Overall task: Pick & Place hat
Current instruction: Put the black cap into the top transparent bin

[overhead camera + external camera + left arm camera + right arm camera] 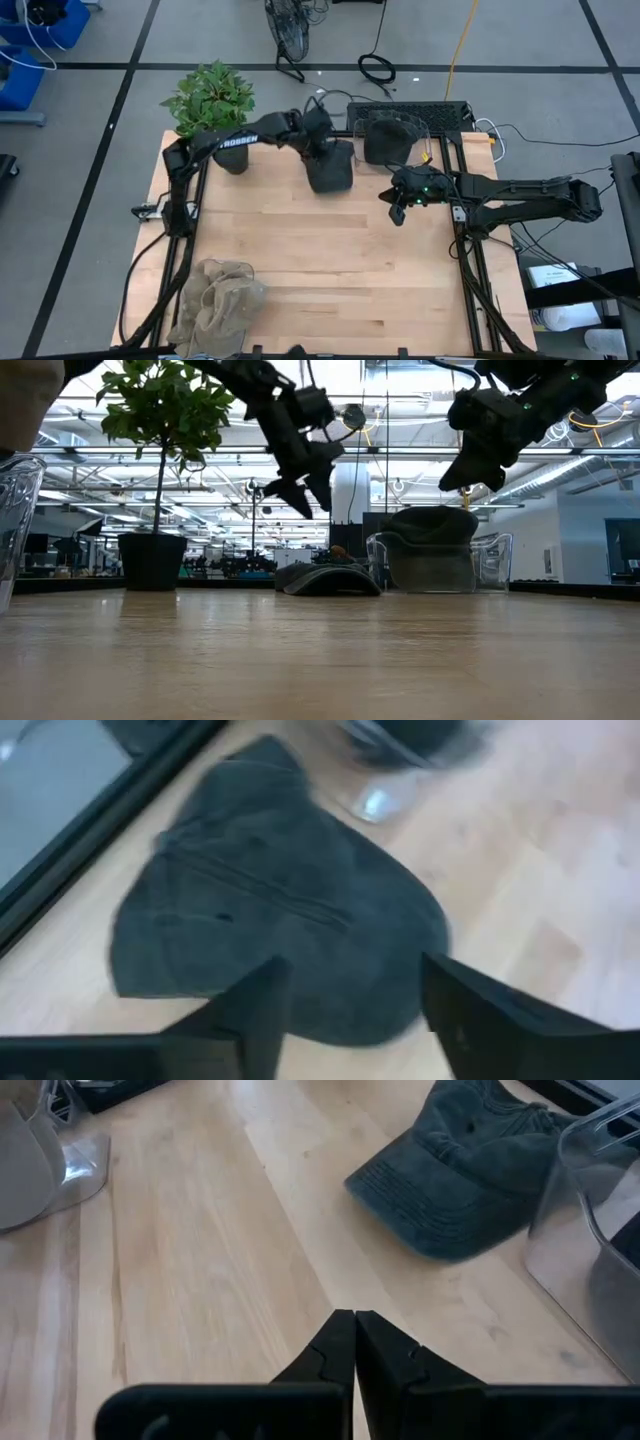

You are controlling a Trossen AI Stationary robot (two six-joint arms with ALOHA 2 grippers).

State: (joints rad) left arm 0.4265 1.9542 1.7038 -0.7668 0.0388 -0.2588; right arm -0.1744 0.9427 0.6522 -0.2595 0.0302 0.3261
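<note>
Near the far edge of the tabletop (330, 260), a dark grey hat (331, 167) lies flat, its long axis running front to back, brim toward the near side. Above it hovers the left tool (322, 140), fingers apart. Well right, the right tool (398, 212) hangs with fingers together, empty.

Cap (331, 166): dark slate grey, faded denim look, stitched lines across the brim. Table (330, 270): pale wood, light plank grain. Plant (210, 95) at far left: bright green leaves, black pot. Cloth (222, 300) at near left: beige, crumpled. Clear plastic stand (392, 138) at far side holds a second dark grey hat. Both arms: black; right gripper (399, 212) shows small green lights.
</note>
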